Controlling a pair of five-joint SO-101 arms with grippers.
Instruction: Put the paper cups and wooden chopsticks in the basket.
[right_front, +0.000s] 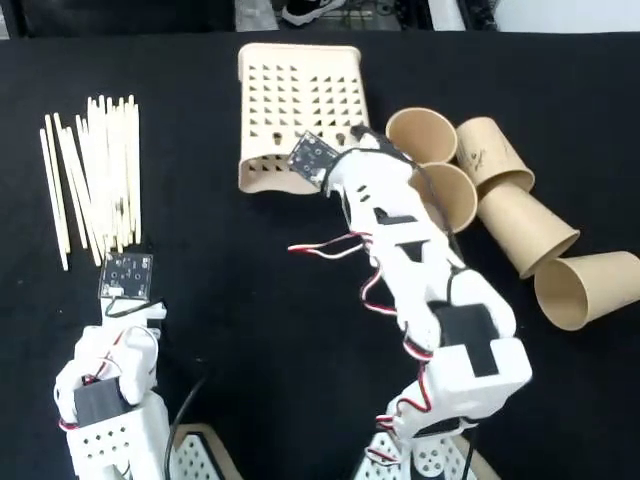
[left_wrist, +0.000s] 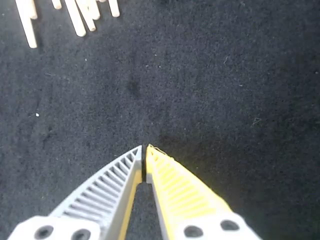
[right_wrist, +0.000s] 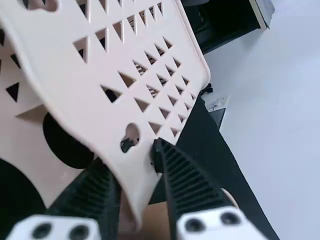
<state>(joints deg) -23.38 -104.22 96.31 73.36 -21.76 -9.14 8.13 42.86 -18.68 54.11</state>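
The cream perforated basket lies on its side at the back middle of the black table. My right gripper is shut on the basket, one finger on each side of its wall near a corner. Several brown paper cups lie tipped over in a cluster right of the basket, the closest one right beside my right arm. A bundle of wooden chopsticks lies at the back left. My left gripper is shut and empty over bare cloth, a little short of the chopstick ends.
The black cloth covers the whole table. Red and white cables hang from the right arm. The left arm stands at the front left, below the chopsticks. A shoe is on the floor beyond the table's far edge.
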